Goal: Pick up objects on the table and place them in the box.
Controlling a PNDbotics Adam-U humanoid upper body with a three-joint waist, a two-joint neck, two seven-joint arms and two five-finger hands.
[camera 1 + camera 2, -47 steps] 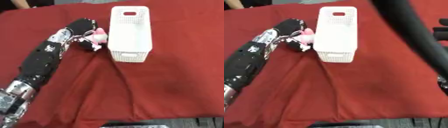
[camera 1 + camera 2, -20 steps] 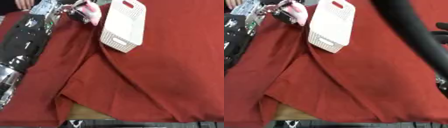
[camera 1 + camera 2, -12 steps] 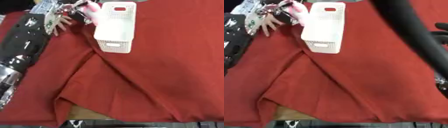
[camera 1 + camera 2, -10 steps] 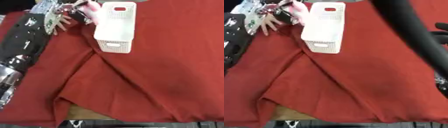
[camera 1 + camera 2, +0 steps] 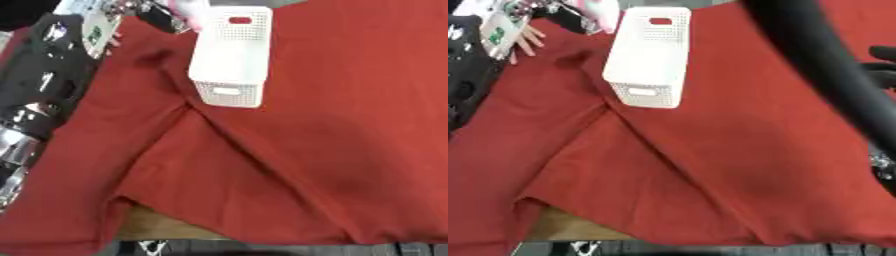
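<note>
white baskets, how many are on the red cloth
1. The white basket stands on the red cloth near the far edge, right of the left hand. None seems hidden.

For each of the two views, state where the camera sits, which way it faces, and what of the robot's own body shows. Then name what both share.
Left eye view: in the robot's head, looking down at the red cloth and the white box; the left arm runs up the left side, and its left hand holds a pink object beside the box's far end.
Right eye view: same head, set slightly to the right, looking down likewise; a dark blurred arm part crosses the right side.
Shared: box, cloth, pink object, the bare wooden table at the near edge.
</note>
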